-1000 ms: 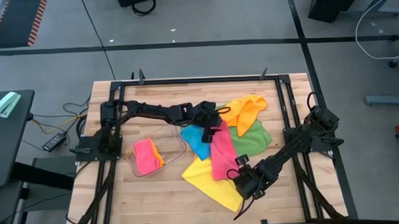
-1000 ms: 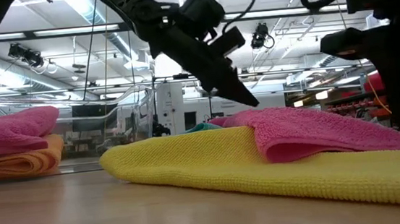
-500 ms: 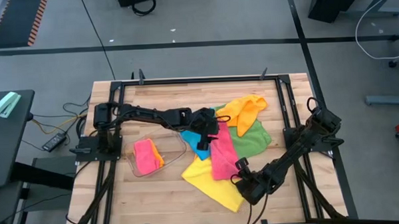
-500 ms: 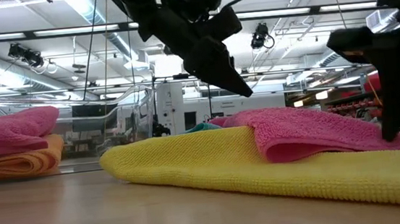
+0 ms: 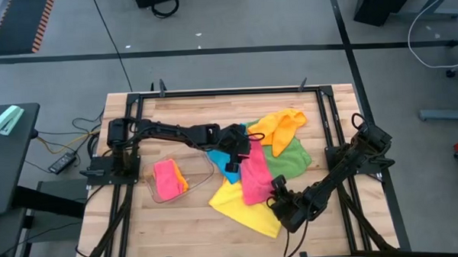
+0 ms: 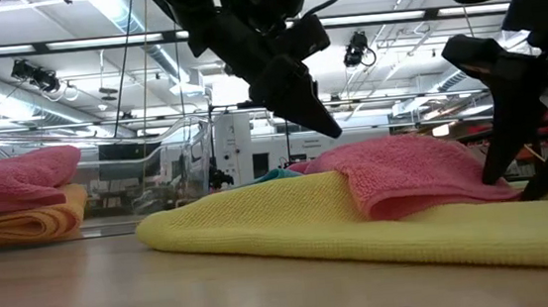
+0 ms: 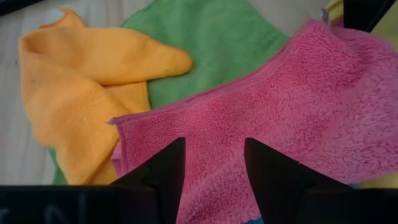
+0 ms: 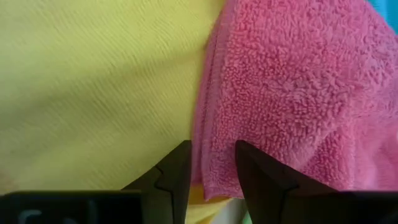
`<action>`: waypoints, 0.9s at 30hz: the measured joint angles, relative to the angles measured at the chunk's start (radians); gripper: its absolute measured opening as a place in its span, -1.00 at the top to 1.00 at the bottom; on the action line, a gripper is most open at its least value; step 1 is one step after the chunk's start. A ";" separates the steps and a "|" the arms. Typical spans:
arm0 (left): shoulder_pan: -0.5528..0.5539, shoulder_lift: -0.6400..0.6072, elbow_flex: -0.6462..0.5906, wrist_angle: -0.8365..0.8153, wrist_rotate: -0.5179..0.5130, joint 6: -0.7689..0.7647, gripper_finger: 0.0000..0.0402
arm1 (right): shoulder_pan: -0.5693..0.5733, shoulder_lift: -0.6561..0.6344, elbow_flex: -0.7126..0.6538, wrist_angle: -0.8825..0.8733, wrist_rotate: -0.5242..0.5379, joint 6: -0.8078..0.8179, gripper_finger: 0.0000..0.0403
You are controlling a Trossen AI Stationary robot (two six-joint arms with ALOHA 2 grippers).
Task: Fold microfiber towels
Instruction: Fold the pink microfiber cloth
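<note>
1. High view: a loose pile of microfiber towels lies mid-table on the wooden table (image 5: pixel 141 223). A pink towel (image 5: pixel 253 176) lies over a yellow towel (image 5: pixel 235 206), with a blue towel (image 5: pixel 224 165), a green towel (image 5: pixel 291 158) and an orange towel (image 5: pixel 281 127) around them. The left gripper (image 5: pixel 240 152) sits at the pink towel's far end, the right gripper (image 5: pixel 281 205) at its near end. A clear tray (image 5: pixel 207 169) to the left holds a folded pink towel (image 5: pixel 167 180) on a folded orange one.
2. Low view: the left gripper (image 6: pixel 316 122) hangs just above the pink towel (image 6: pixel 405 172); the right gripper (image 6: pixel 515 177) reaches down to the towel's edge, fingers spread. The folded pair (image 6: pixel 15 201) shows at the left.
3. Left wrist view: the left gripper (image 7: pixel 214 165) has its jaws apart over the pink towel (image 7: pixel 292 106), gripping nothing; orange (image 7: pixel 81 93) and green (image 7: pixel 217 43) towels lie beyond.
4. Right wrist view: the right gripper (image 8: pixel 212 163) has its jaws apart, straddling the pink towel's (image 8: pixel 292 93) hem where it lies on the yellow towel (image 8: pixel 93 93).
</note>
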 joint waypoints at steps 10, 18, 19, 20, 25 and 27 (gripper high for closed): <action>-0.059 0.000 0.000 -0.037 0.002 0.090 0.14 | 0.006 0.000 -0.004 -0.001 -0.047 -0.002 0.52; -0.080 0.000 0.000 -0.041 0.000 0.089 0.14 | 0.000 -0.002 -0.051 0.075 -0.061 0.012 0.64; -0.080 0.000 0.000 -0.046 0.000 0.085 0.14 | 0.000 -0.002 -0.050 0.075 -0.063 0.019 0.68; -0.080 0.000 0.000 -0.052 0.000 0.085 0.14 | -0.001 -0.002 -0.047 0.074 -0.069 0.024 0.72; -0.081 0.000 0.000 -0.062 0.001 0.085 0.14 | -0.002 -0.002 -0.040 0.071 -0.094 0.088 0.80; -0.087 0.000 0.000 -0.064 0.000 0.086 0.14 | -0.003 -0.006 -0.040 0.071 -0.102 0.122 0.80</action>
